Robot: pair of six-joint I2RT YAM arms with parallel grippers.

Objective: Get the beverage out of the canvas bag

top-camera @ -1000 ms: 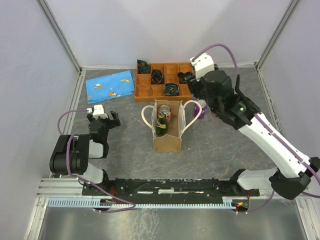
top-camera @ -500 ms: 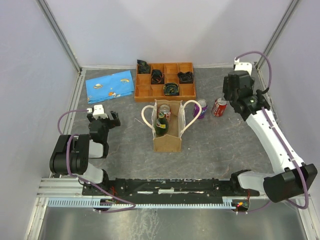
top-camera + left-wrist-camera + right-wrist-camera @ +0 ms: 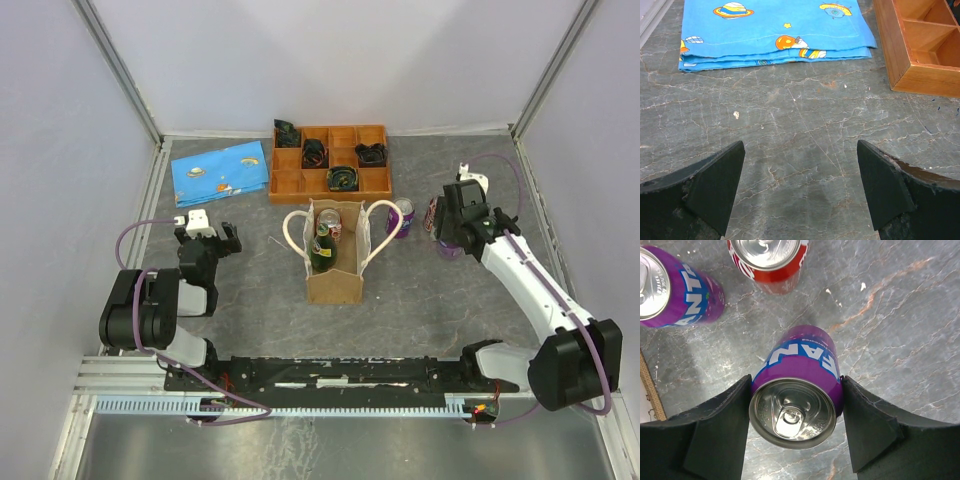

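Right gripper is clamped on a purple can, one finger on each side. The can's upright, long axis vertical, pull-tab top facing my wrist cam. It's out to the right of the canvas bag, well apart from it. Label reads "FAN", the rest wraps out of sight. The bag stands mouth-up with a green bottle inside. A second purple can and a red can stand close by. Left gripper is spread wide, grasping nothing, over the grey marbled table. Pale walls all around.
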